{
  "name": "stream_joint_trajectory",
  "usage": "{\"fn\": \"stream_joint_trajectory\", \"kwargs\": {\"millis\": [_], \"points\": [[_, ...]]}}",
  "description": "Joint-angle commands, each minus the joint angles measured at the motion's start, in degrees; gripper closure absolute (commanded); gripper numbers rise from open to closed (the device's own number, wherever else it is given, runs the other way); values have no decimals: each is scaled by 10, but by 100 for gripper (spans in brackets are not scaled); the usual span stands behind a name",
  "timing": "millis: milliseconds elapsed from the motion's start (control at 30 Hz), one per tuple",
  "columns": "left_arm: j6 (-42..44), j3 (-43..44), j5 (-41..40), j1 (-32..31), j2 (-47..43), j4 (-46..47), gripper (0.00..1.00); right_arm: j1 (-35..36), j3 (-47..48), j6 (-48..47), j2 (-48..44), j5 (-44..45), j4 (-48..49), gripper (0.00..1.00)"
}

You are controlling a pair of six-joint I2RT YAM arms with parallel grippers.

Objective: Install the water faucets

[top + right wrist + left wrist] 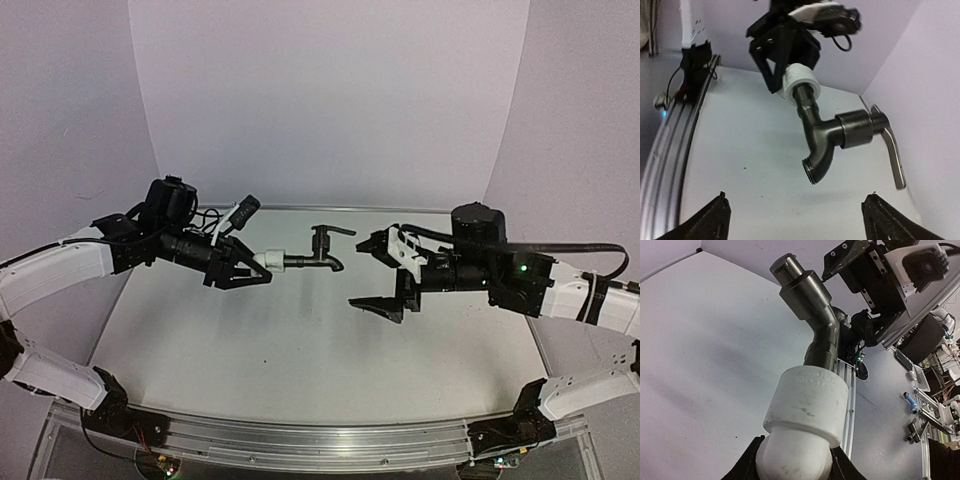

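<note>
- Fingers point(232, 277) of the left gripper point(258, 266) are clamped on the white fitting point(263, 261), and the stem of the water faucet point(318, 258) sits in that fitting. The faucet juts sideways from it, in mid-air above the table point(300, 350).
- Gripping the fitting rather than the faucet probably leaves the faucet's whole body free for the other arm to grasp and turn.
- On the faucet's side away from the fitting, the right gripper point(366, 275) faces it with its 2 fingers spread wide and nothing between them. It is near the faucet but not touching.
- In the right wrist view the spout point(815, 167) curves down below the faucet body, and the lever handle point(890, 150) hangs on the side away from the spout. The spread jaws look lined up to close around that body.
- How far the stem is screwed in cannot be told.
- Raised lettering point(812, 382) runs round the fitting's collar just under the faucet's stem, too faint to read. No brand shows on the faucet.
</note>
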Motion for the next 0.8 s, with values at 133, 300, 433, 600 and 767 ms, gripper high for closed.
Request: {"fn": "stream_joint_trajectory", "kwargs": {"millis": [133,300,433,600,767], "points": [[-46,59,107,0,42,-8,100,16,61,-321,59,-41,43,2],[-55,60,129,0,44,-10,100,20,41,-327,95,-27,129,4],[-55,61,141,0,43,-10,100,19,53,-270,126,12,172,26],[-46,61,135,0,40,-10,100,19,60,-202,139,-15,173,55],[-20,66,98,-1,33,-9,100,19,53,-97,139,-49,166,77]]}}
